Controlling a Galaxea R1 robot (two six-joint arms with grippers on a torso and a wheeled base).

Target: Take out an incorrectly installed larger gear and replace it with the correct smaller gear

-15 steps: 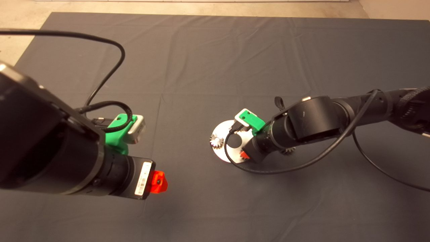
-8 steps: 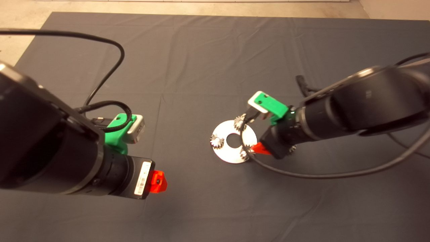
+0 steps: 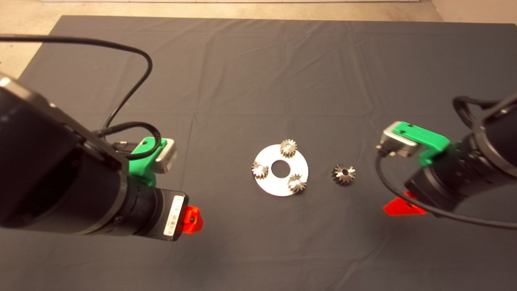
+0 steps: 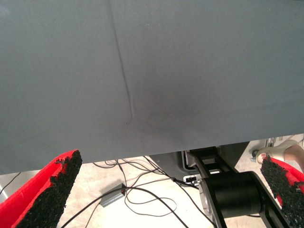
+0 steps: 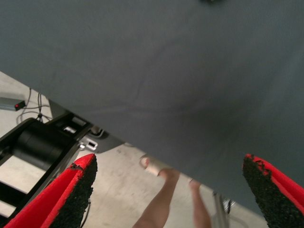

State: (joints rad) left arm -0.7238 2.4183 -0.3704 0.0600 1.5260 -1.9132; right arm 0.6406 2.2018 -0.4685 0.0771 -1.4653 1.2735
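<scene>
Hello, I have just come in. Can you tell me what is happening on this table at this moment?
A robot is swapping gears on a round metal plate. Three small gears sit on the plate, including the smaller gear nearest the right arm. The larger gear lies on the mat beside the plate. The right tool is open, empty and off to the right. The left tool waits open at the left.

The larger gear (image 3: pixel 343 174) lies flat on the mat beside the disc (centre hole up), while the smaller gear (image 3: pixel 297 183) sits on the disc's rim.
</scene>
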